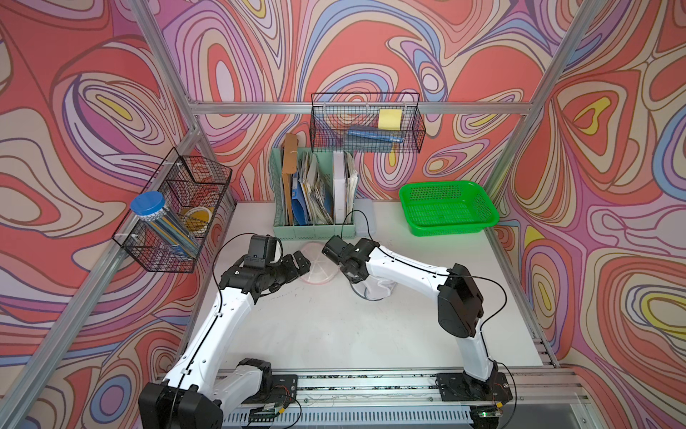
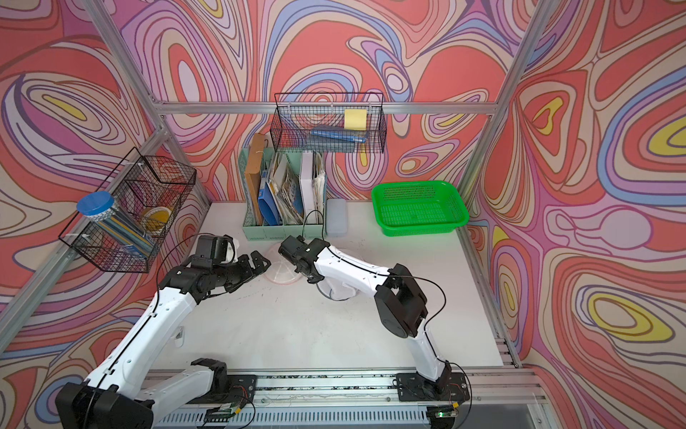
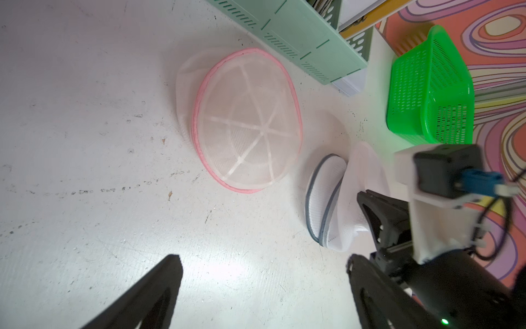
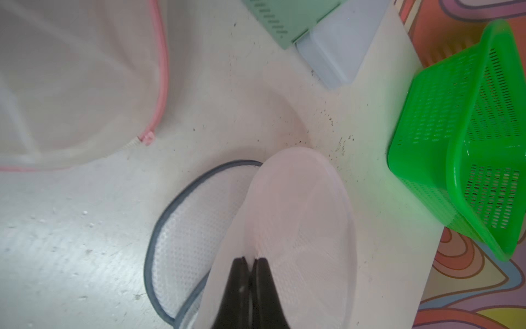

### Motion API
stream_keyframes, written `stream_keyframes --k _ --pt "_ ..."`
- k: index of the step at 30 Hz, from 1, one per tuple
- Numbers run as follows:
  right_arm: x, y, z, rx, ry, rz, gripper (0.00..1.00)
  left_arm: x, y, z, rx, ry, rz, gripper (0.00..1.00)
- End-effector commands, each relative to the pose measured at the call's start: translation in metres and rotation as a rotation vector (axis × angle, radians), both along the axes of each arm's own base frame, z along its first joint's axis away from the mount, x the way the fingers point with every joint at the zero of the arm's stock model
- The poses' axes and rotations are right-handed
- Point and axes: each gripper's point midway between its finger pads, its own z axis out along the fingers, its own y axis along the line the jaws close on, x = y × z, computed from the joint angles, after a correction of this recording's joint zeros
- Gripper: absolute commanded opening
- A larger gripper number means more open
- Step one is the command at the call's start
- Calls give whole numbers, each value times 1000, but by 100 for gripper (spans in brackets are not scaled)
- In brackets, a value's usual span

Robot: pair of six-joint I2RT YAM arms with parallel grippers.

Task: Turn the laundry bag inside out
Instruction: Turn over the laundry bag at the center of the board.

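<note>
Now right tool (image 4: 250,260) pinches white laundry bag (image 4: 299,213).

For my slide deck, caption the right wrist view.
Right gripper pinches the grey-trimmed mesh laundry bag, beside a pink-trimmed bag.

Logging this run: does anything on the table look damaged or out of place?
Nothing damaged or spilled. The grey-rimmed bag lies crumpled, its mesh pinched by the right tool; the pink-rimmed bag lies apart. The table is only scuffed and speckled.
</note>
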Motion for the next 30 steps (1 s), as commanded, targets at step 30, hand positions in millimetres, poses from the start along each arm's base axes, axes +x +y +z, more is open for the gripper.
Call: stream_keyframes --k 30 --pt "-69 -77 18 1057 -198 -277 0 36 -143 -60 -418 338 -315 77"
